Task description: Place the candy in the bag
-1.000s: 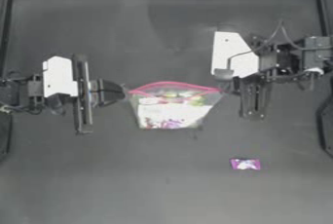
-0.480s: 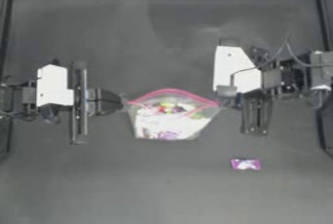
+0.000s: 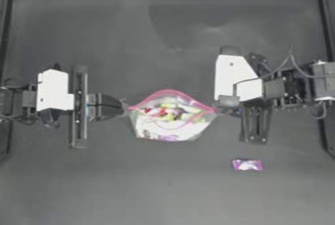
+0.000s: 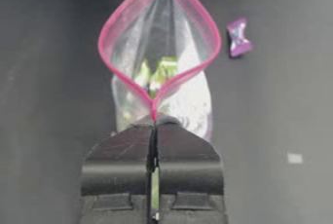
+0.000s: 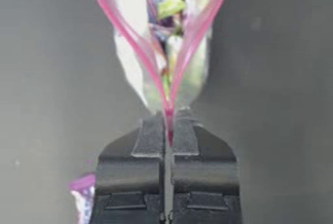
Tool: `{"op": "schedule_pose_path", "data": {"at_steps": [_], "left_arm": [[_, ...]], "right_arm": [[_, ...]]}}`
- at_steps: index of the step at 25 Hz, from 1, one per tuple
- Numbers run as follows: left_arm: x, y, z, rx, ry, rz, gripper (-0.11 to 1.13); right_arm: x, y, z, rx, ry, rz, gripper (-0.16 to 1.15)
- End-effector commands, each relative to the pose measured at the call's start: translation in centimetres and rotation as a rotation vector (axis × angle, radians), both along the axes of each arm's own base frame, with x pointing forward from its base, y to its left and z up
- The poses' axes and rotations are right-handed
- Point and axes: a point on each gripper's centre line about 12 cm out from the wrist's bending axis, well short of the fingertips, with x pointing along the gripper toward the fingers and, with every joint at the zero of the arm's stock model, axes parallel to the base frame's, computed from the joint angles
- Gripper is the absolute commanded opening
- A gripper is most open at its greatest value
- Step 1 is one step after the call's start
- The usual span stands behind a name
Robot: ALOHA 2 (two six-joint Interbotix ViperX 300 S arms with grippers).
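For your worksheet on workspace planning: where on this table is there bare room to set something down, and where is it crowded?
Free: the table beyond the bag, and the near strip left of the candy. Crowded: the middle band, where the left gripper and right gripper each pinch an end of the bag's mouth.

1. The top view looks straight down on the dark table from far above and takes in both arms.
2. The left wrist view looks along the left gripper, very close behind its tips, toward the bag pinched at them.
3. The right wrist view looks along the right gripper from the opposite end, equally close.
4. All three views share the bag and the candy; in the left wrist view it lies beyond the gripper, in the right wrist view beside the jaws.
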Motion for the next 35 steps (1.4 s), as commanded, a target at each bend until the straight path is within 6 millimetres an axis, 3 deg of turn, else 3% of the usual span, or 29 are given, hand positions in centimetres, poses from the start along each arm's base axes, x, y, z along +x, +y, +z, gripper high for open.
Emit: {"op": "schedule_pose_path", "data": {"at_steps": [1, 15, 35], "left_arm": [[0.4, 0.1, 0.2, -0.004, -0.008, 0.003, 0.05], [0.8, 0.1, -1.4, -0.011, 0.041, 0.004, 0.05], [3.4, -0.9, -4.3, -0.017, 0.122, -0.028, 0.05]], "right_arm": [[0.1, 0.1, 0.7, 0.003, -0.032, 0.0, 0.06], [0.7, 0.2, -2.0, 0.01, -0.051, 0.009, 0.06], [1.0, 0.3, -5.1, 0.025, -0.013, -0.001, 0.06]]}}
